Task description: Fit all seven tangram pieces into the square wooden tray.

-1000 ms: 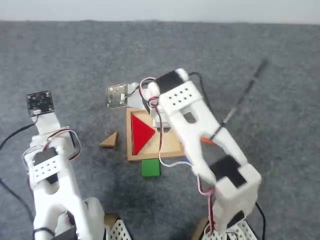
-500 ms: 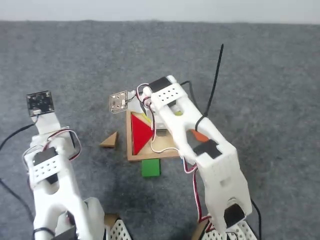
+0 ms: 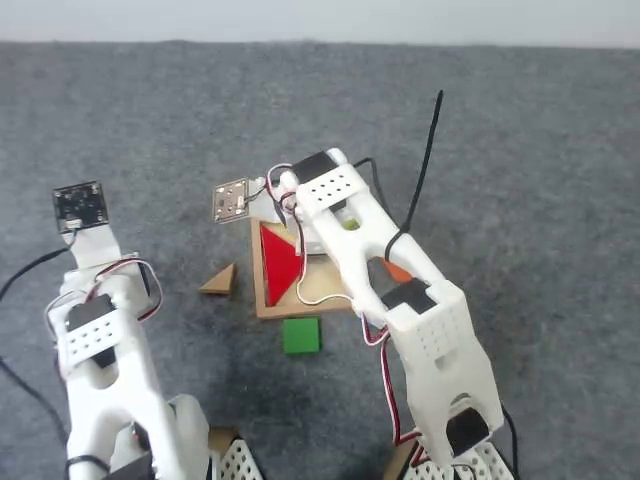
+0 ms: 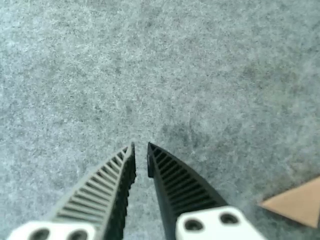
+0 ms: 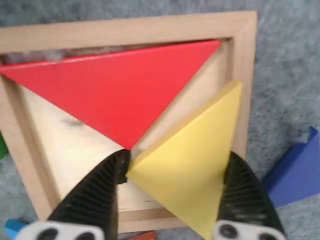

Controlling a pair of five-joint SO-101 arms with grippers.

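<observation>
Right hand [image 5: 177, 162] grips the yellow triangle [image 5: 192, 175] over the wooden tray [image 5: 245, 50], one edge just beside the red triangle [image 5: 110, 85], probably to seat it flush there.

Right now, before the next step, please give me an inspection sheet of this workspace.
Surface: grey carpet.
Job's things: tray holds red triangle; yellow triangle overlaps its rim; green square, tan triangle, blue piece outside.
Clutter: nothing seen.
Grippers: right gripper grips yellow triangle; left gripper shut, empty, over carpet.
Cables: black cable rises beside right arm.
Surroundings: pale band beyond carpet.
</observation>
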